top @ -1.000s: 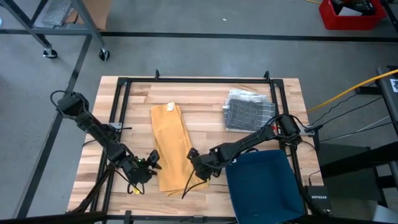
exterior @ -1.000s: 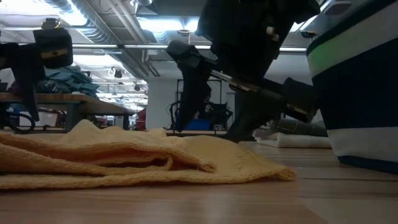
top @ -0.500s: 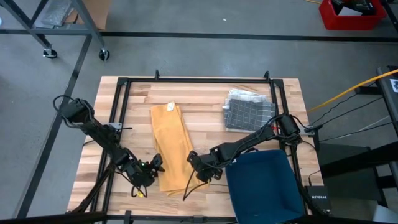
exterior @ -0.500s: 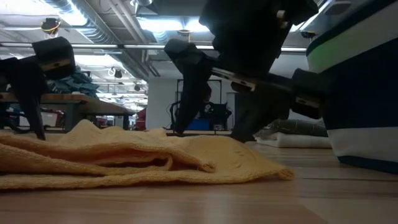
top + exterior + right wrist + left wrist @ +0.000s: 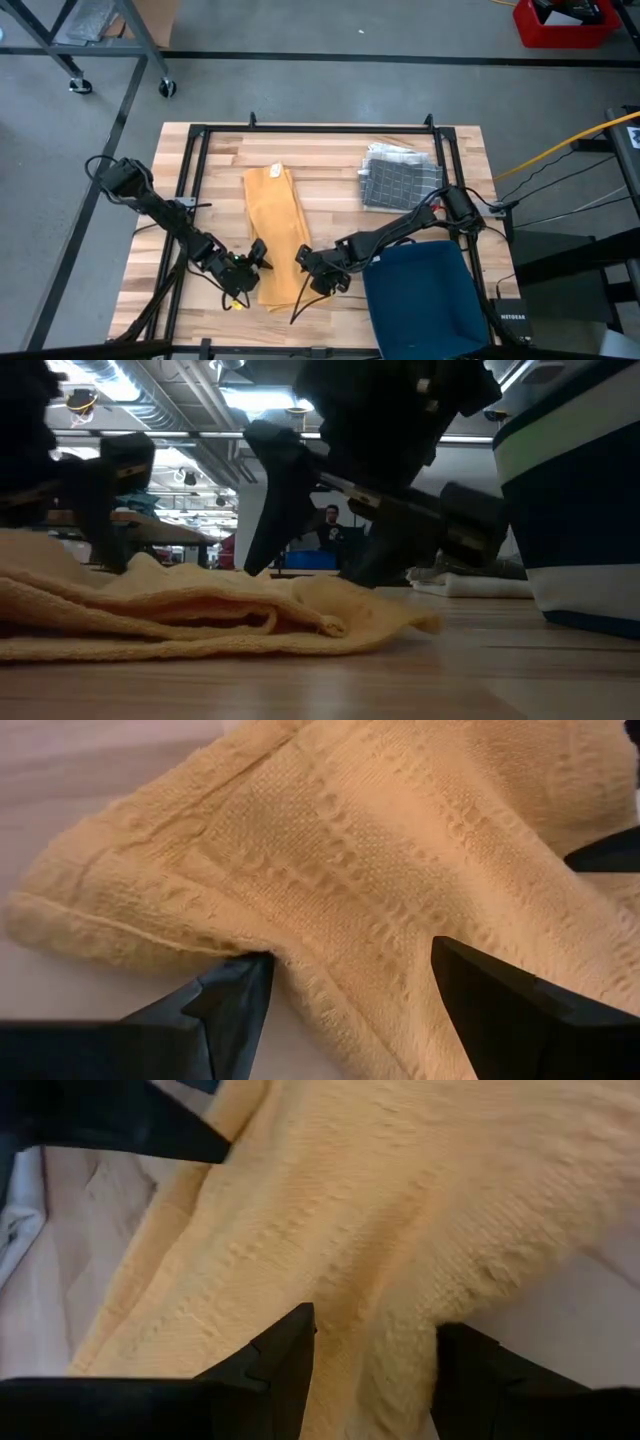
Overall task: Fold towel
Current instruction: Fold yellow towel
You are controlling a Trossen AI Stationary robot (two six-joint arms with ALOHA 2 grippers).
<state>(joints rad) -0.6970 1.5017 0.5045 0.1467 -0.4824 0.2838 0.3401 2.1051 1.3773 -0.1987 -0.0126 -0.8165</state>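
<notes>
Since a second ago both grippers have closed in on the near end of the towel (image 5: 275,235) from either side, and in the low view its right near corner now sits pushed a little to the left and slightly lifted.

On the left, the left gripper (image 5: 256,262) is at the towel's left edge near the front; its wrist camera shows the two dark fingers (image 5: 282,1362) spread apart with yellow cloth bulging up between them — not pinched shut.

In the middle lies the yellow towel, a long folded strip running from the table's centre toward the front edge, thick and rumpled in the low view (image 5: 200,615).

To its right, the right gripper (image 5: 303,260) reaches in at the towel's right front corner, jaws wide — cloth lies between its fingers (image 5: 230,1005).

Farther right a grey checked cloth (image 5: 400,180) rests near the back, and a dark blue bin (image 5: 425,300) stands at the front right corner.
</notes>
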